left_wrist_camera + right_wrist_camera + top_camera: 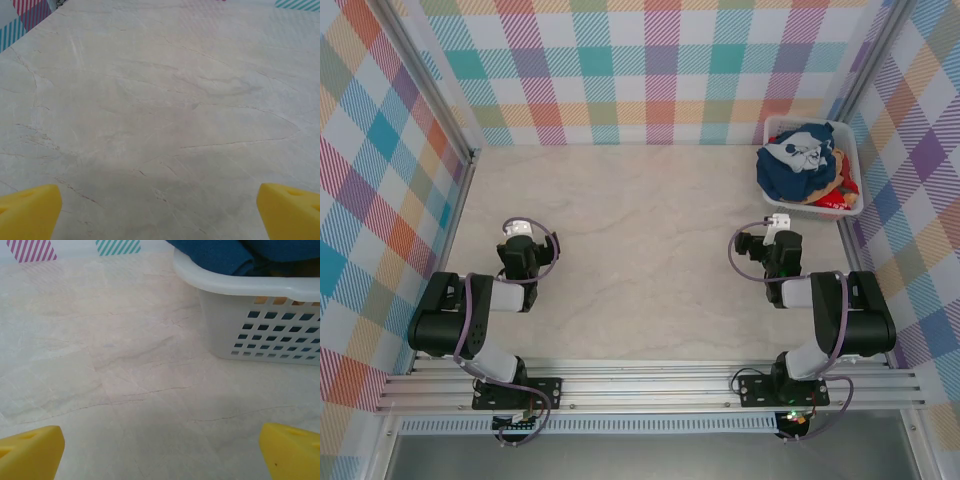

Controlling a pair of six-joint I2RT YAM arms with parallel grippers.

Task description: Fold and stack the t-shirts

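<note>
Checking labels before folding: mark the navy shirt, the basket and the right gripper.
navy shirt [798, 165], top view, middle of the heap
basket [240, 286], right wrist view, front rim
right gripper [160, 452], right wrist view, midway between its fingertips

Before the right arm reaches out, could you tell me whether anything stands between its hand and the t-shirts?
Only the near wall of the white basket: the t-shirts are piled inside it, so the right hand would have to clear the rim.
</note>
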